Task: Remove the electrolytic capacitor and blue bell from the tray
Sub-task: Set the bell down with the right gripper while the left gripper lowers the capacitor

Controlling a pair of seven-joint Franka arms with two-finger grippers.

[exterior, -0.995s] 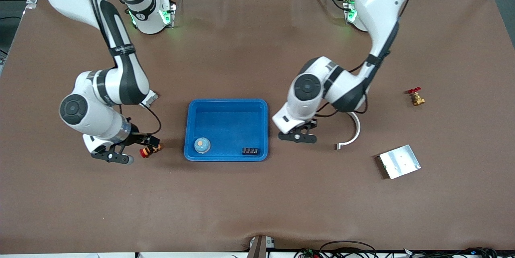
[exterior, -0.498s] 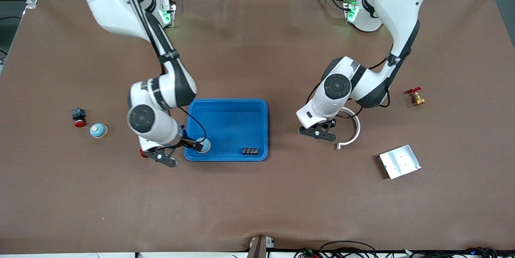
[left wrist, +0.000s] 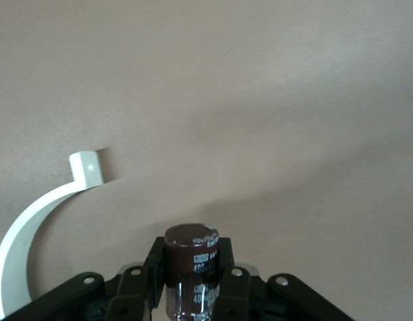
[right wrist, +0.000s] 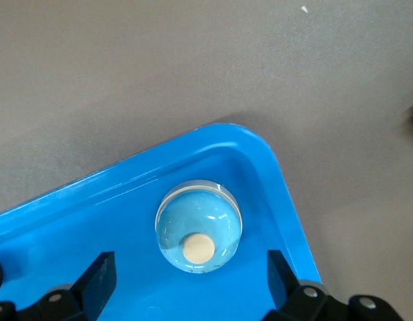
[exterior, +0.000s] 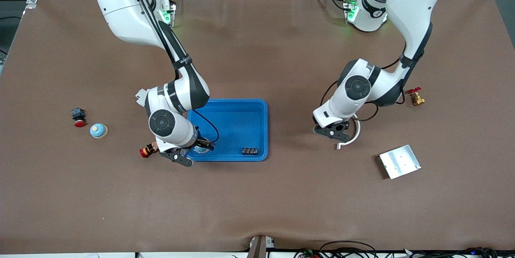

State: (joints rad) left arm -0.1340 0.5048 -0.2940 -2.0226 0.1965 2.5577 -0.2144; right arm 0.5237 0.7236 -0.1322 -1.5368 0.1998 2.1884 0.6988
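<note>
Now | step: open right gripper [right wrist: 186,284] over round blue bell [right wrist: 198,233] at tray's [exterior: 263,129] 7 o'clock corner | left gripper [left wrist: 193,284] pinches brown cylindrical capacitor [left wrist: 192,264] | next: lower, close.

Right gripper [exterior: 186,154] low, jaws wide; left gripper [exterior: 334,132] low, jaws clamped.

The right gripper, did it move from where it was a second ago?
Yes. The right gripper was over bare table toward the right arm's end; now it hangs open over the tray, above the blue bell in its corner.
</note>
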